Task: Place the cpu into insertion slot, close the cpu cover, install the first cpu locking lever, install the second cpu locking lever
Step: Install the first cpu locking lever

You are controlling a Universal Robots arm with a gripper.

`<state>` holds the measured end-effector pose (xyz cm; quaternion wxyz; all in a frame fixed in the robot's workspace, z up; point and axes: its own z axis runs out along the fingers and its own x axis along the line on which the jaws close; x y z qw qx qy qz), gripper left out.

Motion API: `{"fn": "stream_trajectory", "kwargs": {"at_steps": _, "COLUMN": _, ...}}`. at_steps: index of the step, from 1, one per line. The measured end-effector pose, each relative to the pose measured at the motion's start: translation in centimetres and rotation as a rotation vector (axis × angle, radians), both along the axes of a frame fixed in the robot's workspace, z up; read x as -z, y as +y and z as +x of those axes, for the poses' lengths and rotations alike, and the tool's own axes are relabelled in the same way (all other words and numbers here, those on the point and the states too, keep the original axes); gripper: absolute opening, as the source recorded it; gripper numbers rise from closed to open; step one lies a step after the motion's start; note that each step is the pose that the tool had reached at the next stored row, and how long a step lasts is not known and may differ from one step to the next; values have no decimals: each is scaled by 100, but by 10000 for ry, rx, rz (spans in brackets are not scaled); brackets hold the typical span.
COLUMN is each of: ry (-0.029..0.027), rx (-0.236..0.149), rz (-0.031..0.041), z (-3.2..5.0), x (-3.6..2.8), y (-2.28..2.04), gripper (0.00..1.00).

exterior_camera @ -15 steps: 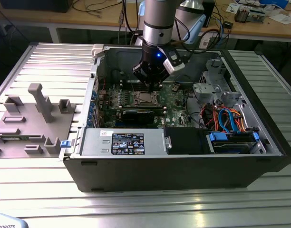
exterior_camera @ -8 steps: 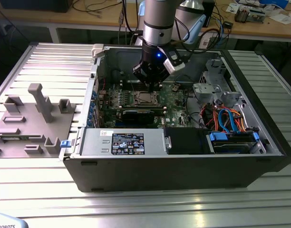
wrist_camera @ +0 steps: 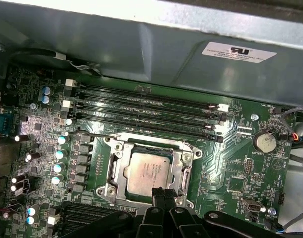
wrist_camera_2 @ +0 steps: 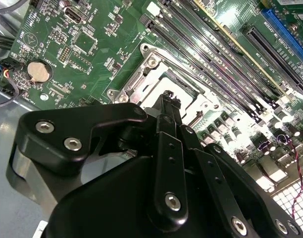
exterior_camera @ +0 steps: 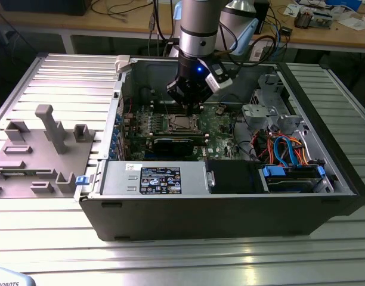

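The exterior view looks down from above and afar into the open black computer case (exterior_camera: pixel 230 202). Both wrist views sit close over the green motherboard (wrist_camera: pixel 230 163), sharing its silvery square socket (wrist_camera: pixel 146 171)

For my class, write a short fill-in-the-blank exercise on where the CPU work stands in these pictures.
1. The cpu lies inside the ____ on the green motherboard.
2. The cpu cover frames the chip and lies ____ over it.
3. The gripper sits at the ____ of the cpu cover.
4. The round coin battery sits on the ____.

Missing words: socket; flat; edge; motherboard
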<state>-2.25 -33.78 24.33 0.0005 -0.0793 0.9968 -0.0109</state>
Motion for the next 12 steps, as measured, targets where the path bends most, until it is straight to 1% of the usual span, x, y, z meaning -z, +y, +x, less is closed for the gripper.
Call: {"fn": "stream_trajectory", "kwargs": {"at_steps": 12, "ry": 0, "rx": -218, "rz": 0, "z": 0, "x": 0, "y": 0, "gripper": 11}}
